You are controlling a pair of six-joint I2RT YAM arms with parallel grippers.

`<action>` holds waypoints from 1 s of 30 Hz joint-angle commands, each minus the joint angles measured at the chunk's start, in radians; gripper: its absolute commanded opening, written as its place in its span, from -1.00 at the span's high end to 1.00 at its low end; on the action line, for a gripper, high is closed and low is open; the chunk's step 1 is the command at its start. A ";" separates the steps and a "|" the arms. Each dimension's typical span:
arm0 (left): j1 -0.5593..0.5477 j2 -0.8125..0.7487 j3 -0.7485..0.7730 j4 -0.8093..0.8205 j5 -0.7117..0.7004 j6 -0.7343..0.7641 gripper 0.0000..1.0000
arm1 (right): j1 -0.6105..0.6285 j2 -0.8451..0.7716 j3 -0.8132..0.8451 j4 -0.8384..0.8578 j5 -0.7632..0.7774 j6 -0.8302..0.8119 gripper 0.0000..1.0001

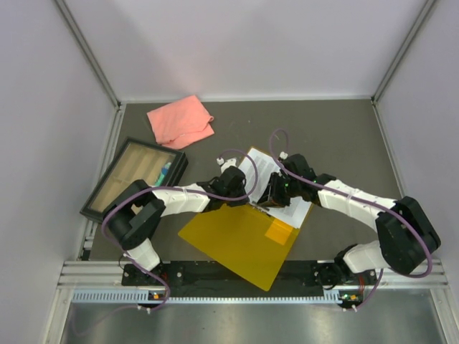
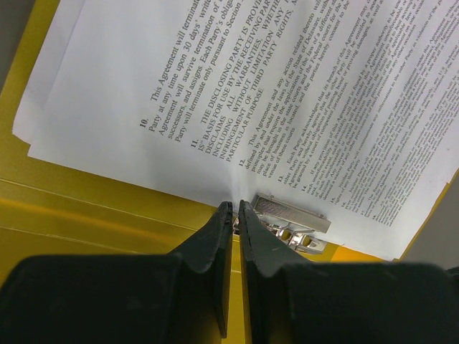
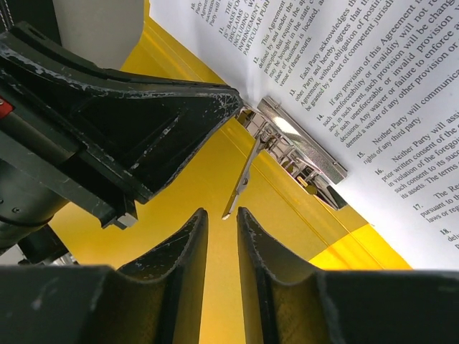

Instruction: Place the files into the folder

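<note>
Files [image 2: 179,86] lie on the open folder [image 1: 237,240], edge at its metal clip [image 3: 301,154]. Left tool [image 2: 234,205] clenched there, on what we cannot tell; right tool [image 3: 221,212] narrowly parted, empty. We fear sheets skewing if clip snaps early.

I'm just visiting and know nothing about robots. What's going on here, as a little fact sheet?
folder: yellow folder, open flat
papers: printed white sheets lying on it, edge at the metal clip
left hand: fingers shut, tips at the clip
right hand: fingers slightly apart, close to the tip of the clip's lever
elsewhere: pink cloth, black-framed tray
</note>
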 commanded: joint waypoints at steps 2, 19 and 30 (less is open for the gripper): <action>0.000 0.009 0.043 0.047 0.007 0.008 0.74 | 0.013 0.017 -0.002 0.058 -0.016 0.011 0.55; 0.011 0.068 0.113 0.005 0.004 0.060 0.73 | 0.011 0.029 -0.025 0.082 0.054 0.043 1.00; 0.075 0.173 0.184 0.001 0.055 0.138 0.72 | 0.008 0.047 -0.027 0.100 0.154 0.087 1.00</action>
